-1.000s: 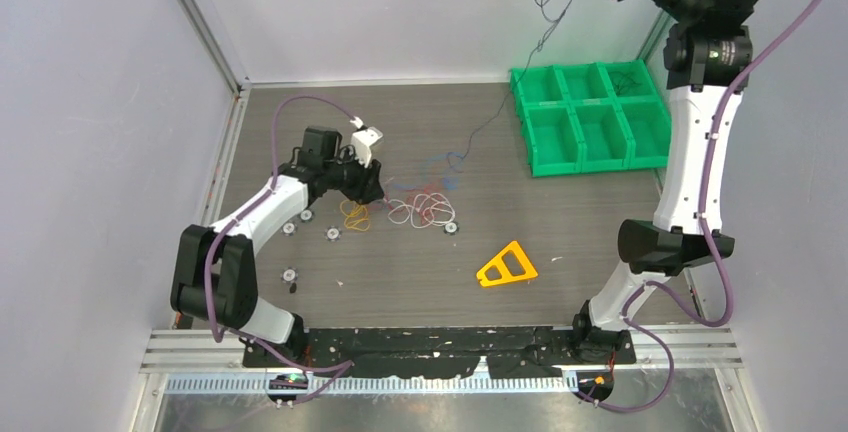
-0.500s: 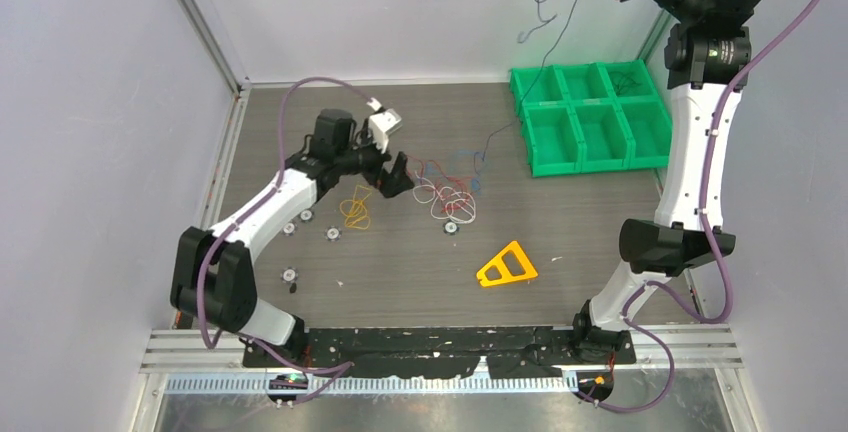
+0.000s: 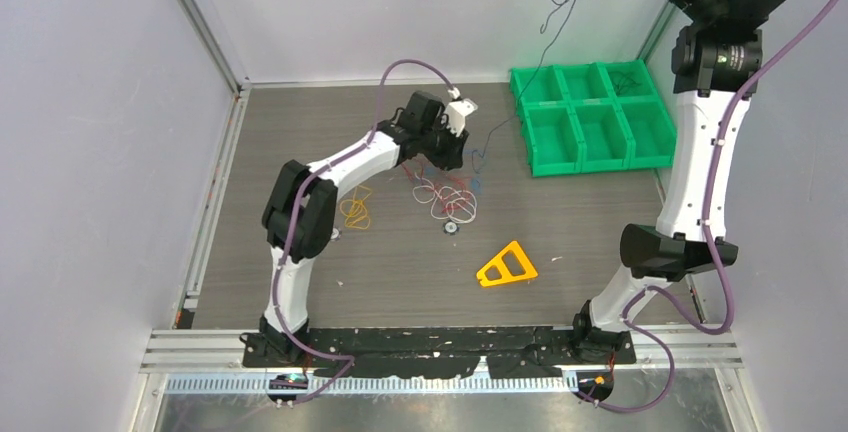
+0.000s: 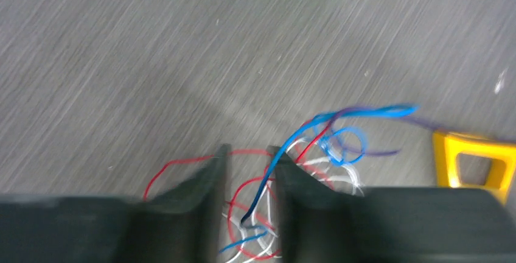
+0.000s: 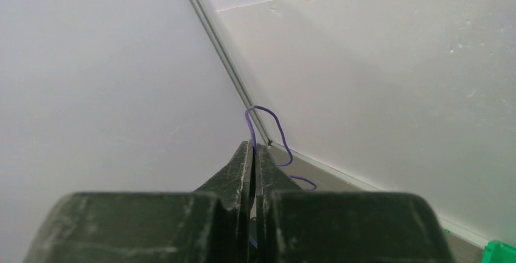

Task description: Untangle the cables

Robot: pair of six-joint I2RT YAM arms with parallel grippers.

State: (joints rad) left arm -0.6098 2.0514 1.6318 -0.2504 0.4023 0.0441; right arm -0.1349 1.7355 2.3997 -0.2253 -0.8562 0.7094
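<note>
Mid-frame, my left gripper hangs half spread over the tangle of thin red, white and blue cables, with strands loose between its jaws. At upper right, my right gripper pinches a thin purple wire aloft. I judge we're mid-separation, and next the left must clamp the tangle.

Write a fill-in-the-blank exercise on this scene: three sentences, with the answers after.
The thin cable pinched in the shut right gripper is ____ in colour.
The green bin has ____ compartments.
The left gripper hovers over the cable pile with its jaws ____.
Missing words: purple, six, open.
</note>
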